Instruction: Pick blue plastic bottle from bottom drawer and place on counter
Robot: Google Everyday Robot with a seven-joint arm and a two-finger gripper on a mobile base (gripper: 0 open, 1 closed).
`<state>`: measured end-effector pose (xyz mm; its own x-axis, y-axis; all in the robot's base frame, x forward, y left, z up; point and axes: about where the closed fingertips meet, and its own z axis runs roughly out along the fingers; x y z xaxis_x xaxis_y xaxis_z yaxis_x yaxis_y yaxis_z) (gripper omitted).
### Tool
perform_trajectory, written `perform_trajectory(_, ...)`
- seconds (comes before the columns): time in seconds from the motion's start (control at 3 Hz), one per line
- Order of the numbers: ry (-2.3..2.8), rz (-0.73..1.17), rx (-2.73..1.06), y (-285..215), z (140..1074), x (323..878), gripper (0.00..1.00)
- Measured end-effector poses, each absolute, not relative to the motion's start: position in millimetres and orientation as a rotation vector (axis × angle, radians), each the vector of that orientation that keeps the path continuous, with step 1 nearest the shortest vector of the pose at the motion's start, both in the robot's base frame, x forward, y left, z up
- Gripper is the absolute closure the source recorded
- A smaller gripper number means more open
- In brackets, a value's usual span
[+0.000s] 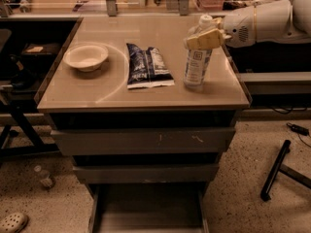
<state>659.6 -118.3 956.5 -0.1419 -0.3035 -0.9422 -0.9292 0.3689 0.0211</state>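
The blue plastic bottle (197, 64), clear with a white cap and pale label, stands upright on the right part of the beige counter (146, 95). My gripper (206, 38) comes in from the right on a white arm and is shut on the bottle's shoulder, just under the cap. The bottom drawer (146, 210) is pulled out at the foot of the cabinet, and its grey floor is bare.
A dark-blue printed pouch (147, 66) lies just left of the bottle. A beige bowl (86, 57) sits at the counter's left. Two wider grey drawers (143, 141) are above the open one. A black leg (274, 171) lies on the floor at right.
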Motion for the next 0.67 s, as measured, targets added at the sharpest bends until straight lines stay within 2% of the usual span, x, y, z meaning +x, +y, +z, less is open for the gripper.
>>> perform_trajectory(0.67,1.686,0.805,-1.103,-122.1,943.0,660.7,1.00)
